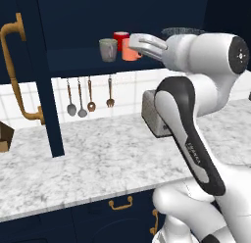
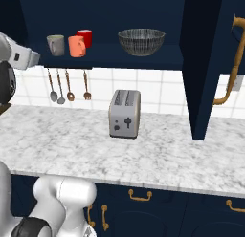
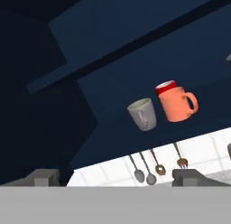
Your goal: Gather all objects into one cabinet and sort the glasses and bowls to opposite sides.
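The arm (image 1: 196, 114) is glossy white with rounded, bulbous links and dark grey to black joint bands. A round dark cap with small pale dots closes one joint. Faint lettering runs along a dark band. The claw (image 1: 147, 45) is pale grey.

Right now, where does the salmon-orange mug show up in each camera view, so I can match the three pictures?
Left base view: salmon-orange mug upper centre on the cabinet shelf, just left of the gripper.
Right base view: upper left, between the grey-beige mug and the red mug.
Hand view: right of centre, tilted, handle to the right.
Shared landmark: the hanging utensils below the shelf.
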You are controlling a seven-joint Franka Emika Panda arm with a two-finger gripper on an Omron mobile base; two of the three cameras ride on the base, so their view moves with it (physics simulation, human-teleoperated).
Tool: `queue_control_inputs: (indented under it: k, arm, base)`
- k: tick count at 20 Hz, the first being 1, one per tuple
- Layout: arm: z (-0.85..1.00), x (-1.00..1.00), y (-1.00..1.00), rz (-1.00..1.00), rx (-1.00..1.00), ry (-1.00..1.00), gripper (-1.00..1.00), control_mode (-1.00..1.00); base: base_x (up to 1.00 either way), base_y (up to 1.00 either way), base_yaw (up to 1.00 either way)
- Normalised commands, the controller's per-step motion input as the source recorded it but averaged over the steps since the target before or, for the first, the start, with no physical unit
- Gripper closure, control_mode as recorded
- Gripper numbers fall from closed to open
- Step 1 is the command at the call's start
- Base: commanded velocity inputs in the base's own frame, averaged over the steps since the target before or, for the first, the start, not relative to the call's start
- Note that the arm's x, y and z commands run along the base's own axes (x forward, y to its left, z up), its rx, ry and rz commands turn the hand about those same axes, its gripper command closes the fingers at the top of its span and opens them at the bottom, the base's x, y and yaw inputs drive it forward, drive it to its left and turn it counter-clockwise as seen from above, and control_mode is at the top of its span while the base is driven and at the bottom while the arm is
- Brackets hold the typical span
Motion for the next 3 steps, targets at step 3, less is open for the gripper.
queue_control_inputs:
  k: [3]
  arm:
    - [0.04,-1.0,-0.27,0.11,0.1,-0.03,-1.0,-1.0]
  base:
    - [0.0,0.0,0.0]
